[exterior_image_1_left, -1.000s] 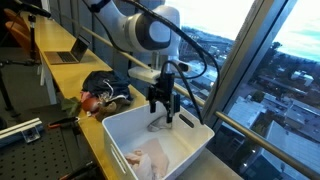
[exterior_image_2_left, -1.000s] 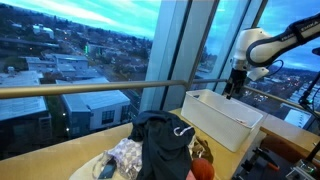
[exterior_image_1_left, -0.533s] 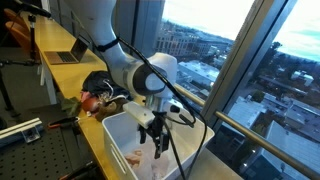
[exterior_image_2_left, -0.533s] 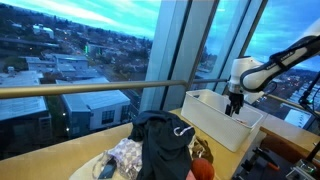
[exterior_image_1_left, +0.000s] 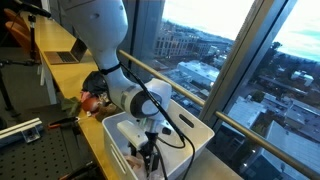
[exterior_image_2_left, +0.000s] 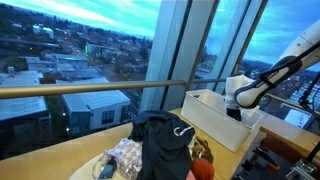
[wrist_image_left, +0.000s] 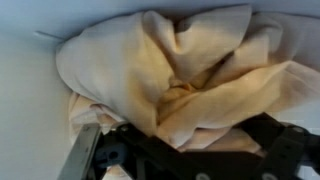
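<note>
reaching down into the white bin (exterior_image_1_left: 196, 133), the gripper (exterior_image_1_left: 148, 160) sits low between the bin walls, with the arm bent over above it. in an exterior view the gripper's dark fingers show down inside the bin (exterior_image_2_left: 213, 124).

hand state: the jaws stand wide apart. in the wrist view one finger (wrist_image_left: 86, 155) shows at the lower edge on one side and the dark frame of the other on the opposite side, with nothing seen clamped between them.

object nearest the hand: a cream cloth (wrist_image_left: 170, 70), crumpled into thick folds, lies directly ahead of the gripper and fills most of the wrist view. its lower folds reach down between the spread fingers. whether the pads touch the fabric cannot be told. in an exterior view a pale part of the cloth (exterior_image_1_left: 132, 156) shows just beside the gripper on the bin floor.

surroundings: the bin stands on a wooden table (exterior_image_1_left: 55, 68) along the window. well apart from the hand, outside the bin, a dark garment (exterior_image_2_left: 160, 142) lies heaped on the table, with a patterned cloth (exterior_image_2_left: 125, 155) just beside it. further behind the arm, an open laptop (exterior_image_1_left: 68, 52) rests on the same table.
</note>
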